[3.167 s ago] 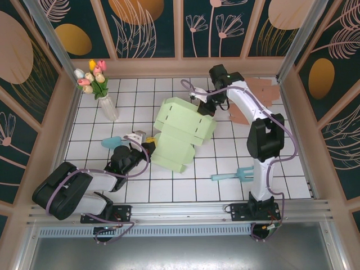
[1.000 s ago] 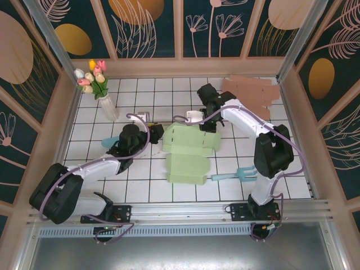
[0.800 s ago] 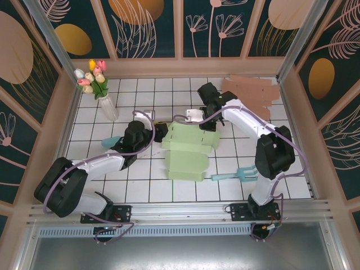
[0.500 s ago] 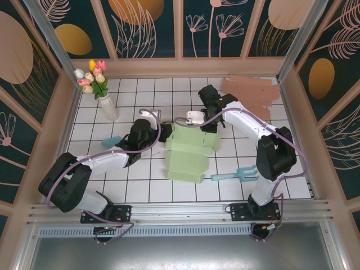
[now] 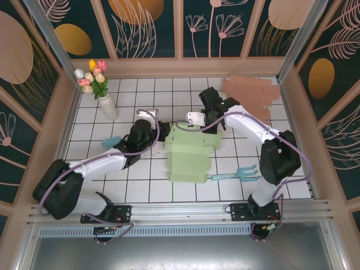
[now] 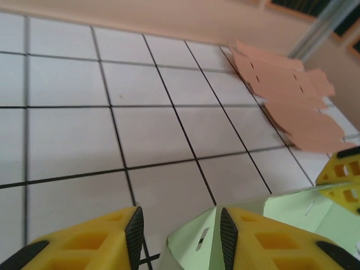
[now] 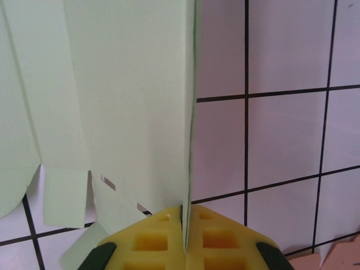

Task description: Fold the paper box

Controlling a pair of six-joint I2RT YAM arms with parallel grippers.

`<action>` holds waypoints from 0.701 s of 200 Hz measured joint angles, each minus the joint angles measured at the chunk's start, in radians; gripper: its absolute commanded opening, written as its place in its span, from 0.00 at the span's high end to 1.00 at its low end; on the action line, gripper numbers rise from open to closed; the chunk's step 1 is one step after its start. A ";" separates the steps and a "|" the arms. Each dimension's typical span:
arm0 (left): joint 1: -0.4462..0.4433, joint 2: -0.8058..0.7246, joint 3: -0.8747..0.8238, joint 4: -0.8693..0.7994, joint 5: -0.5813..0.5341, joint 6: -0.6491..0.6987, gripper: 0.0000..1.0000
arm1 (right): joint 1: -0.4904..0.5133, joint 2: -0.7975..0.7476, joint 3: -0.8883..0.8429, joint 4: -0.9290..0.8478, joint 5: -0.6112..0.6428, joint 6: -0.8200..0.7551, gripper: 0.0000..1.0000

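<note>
While box [image 5: 188, 166] lies mostly flat, right gripper [image 7: 184, 216] clamps its edge, left gripper [image 6: 180, 228] spread apart at a corner; most folds remain.

The pale green paper box [image 5: 190, 154] is one even mint tone, a shade darker along its folds. The white tiled counter [image 5: 140, 191] is ruled in a thin black grid. The flat salmon-brown cardboard cutout [image 5: 253, 93] is plain. The teal plastic fork [image 5: 239, 172] and the light blue plastic piece [image 5: 111, 140] are each a single colour. The bunch of tulips [image 5: 93, 73] mixes yellow, pink and white heads over green stems. The left tool [image 6: 180, 242] and the right tool [image 7: 184, 225] are yellow, edged with black pads [image 6: 134, 236]. The left arm [image 5: 98, 163] and the right arm [image 5: 250, 122] are white with black joints and purple cables. The walls [image 5: 152, 28] are dark teal with peach leaf and flower drawings.
</note>
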 measured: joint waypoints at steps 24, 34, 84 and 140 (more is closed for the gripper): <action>0.000 -0.142 -0.011 -0.023 -0.035 -0.032 0.60 | -0.008 -0.008 -0.008 0.022 -0.009 0.001 1.00; -0.004 -0.188 -0.019 -0.020 -0.031 -0.047 0.61 | -0.015 -0.013 -0.012 0.031 -0.009 0.002 1.00; -0.112 -0.170 -0.034 0.029 0.046 -0.126 0.65 | -0.029 -0.021 -0.017 0.058 -0.005 0.008 1.00; -0.200 -0.006 -0.033 0.090 0.040 -0.151 0.66 | -0.042 -0.038 -0.053 0.068 -0.006 0.008 1.00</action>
